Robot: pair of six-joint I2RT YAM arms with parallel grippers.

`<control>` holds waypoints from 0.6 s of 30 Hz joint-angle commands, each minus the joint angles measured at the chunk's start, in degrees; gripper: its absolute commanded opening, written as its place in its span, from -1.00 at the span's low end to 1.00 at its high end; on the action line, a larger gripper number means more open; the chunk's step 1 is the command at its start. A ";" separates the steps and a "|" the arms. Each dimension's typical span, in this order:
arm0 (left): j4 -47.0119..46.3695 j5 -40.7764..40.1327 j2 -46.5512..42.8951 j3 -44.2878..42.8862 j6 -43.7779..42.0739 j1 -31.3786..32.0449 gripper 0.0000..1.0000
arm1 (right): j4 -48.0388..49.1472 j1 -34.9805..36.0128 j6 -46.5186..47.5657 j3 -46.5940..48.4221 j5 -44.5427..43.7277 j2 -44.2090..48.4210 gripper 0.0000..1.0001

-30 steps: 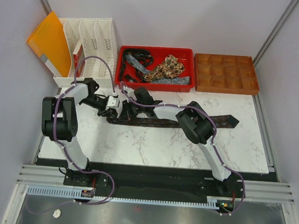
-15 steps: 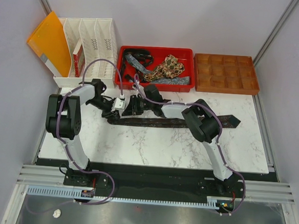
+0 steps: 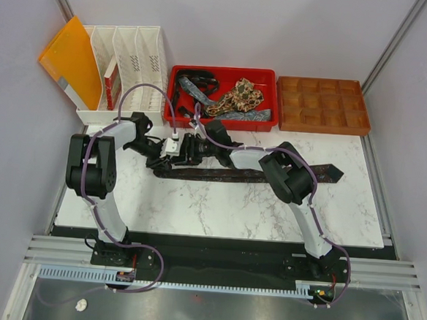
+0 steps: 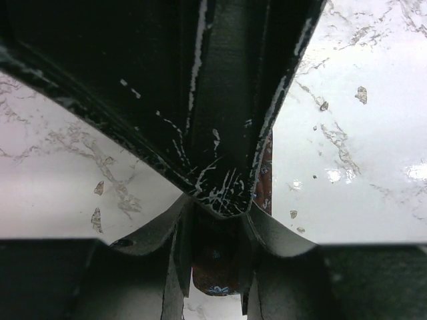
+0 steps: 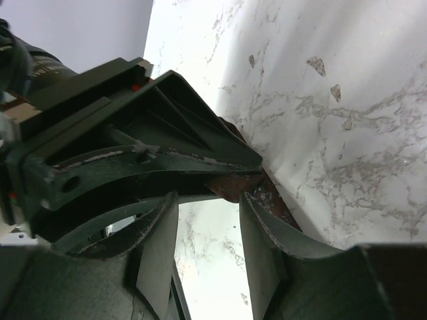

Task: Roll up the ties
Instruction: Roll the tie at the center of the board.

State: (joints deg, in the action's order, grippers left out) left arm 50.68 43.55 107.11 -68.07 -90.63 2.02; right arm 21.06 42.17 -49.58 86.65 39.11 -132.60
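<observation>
Surface: white marble table [image 3: 217, 211]. Enclosure: grey walls [image 3: 230, 29]. Far edge: orange folder [image 3: 70, 55], white file rack [image 3: 129, 51], red tray [image 3: 224, 70] holding spare ties [image 3: 240, 96], brown compartment tray [image 3: 323, 105]. One dark tie [image 3: 227, 175] lies flat across the table. The left gripper [image 4: 217, 207] pinches its left end. The right gripper [image 5: 208, 200] is just beside, jaws parted.

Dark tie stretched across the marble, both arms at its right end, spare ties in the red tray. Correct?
No: the top view shows the left arm and right arm at the left end of the dark tie. The rest is right.
</observation>
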 commanded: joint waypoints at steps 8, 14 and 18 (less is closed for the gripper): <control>-2.68 -2.41 -1.29 1.45 4.67 2.98 -0.28 | -17.86 -4.90 16.70 -0.07 2.11 3.66 -0.03; -4.53 -5.32 -0.59 -0.48 9.50 6.32 -0.28 | -24.12 -9.56 23.47 -3.68 1.41 5.33 -0.07; -4.71 -5.14 -0.33 -1.97 12.49 9.48 -0.28 | -26.33 -13.86 28.04 -4.56 1.31 7.17 -0.06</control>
State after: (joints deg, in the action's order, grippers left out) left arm 47.66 39.38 107.11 -67.81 -83.11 8.80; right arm 0.19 31.42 -28.64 83.50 41.60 -128.25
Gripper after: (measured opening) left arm 0.360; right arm 0.465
